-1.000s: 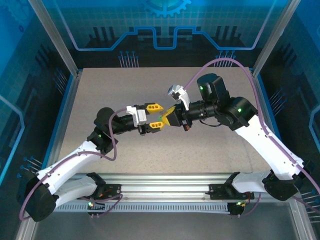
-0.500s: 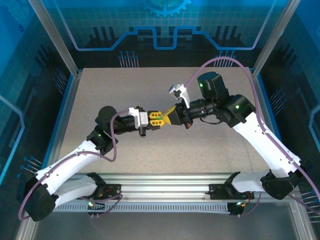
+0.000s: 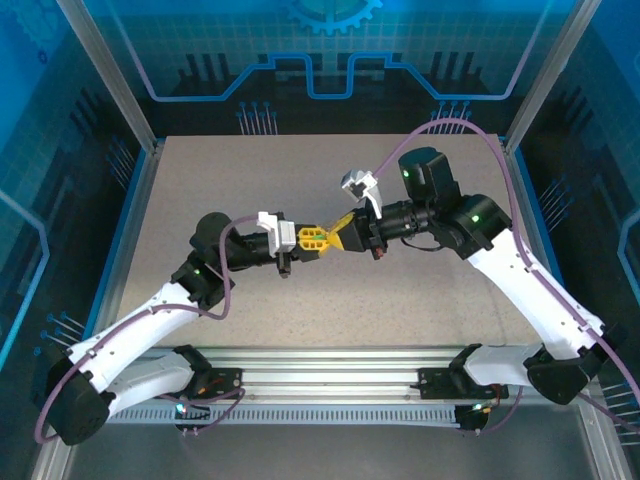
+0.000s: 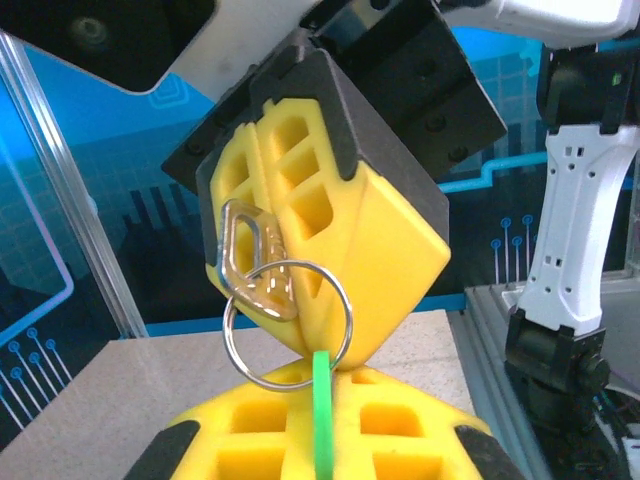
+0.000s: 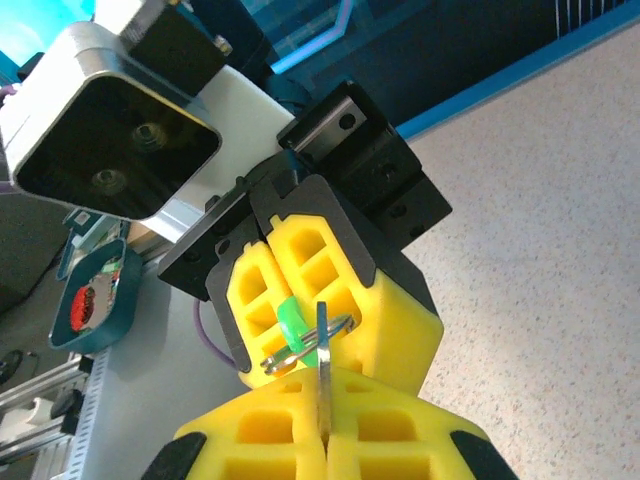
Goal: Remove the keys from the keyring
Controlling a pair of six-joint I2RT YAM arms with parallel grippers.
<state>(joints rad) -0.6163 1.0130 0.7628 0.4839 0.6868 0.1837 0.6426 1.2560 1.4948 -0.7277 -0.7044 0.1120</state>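
Both grippers meet tip to tip above the middle of the table. My left gripper (image 3: 316, 240) (image 4: 322, 378) is shut on a green key (image 4: 322, 425), gripped edge-on between its yellow pads. My right gripper (image 3: 339, 234) (image 5: 324, 385) is shut on a silver key (image 5: 323, 390); that key's slotted head (image 4: 255, 255) lies against the right finger. The steel keyring (image 4: 344, 305) (image 5: 345, 326) hangs between the two sets of fingertips and threads both keys. The green key (image 5: 291, 322) pokes out of the left fingers in the right wrist view.
The speckled grey table (image 3: 300, 180) lies well below the grippers. An aluminium rail (image 3: 330, 365) runs along the near edge by the arm bases. Metal frame posts (image 3: 120, 90) and blue panels enclose the sides and back.
My left gripper has gone from open to shut, closing on the green key at the right gripper's tip. The right gripper stayed shut and sank slightly.
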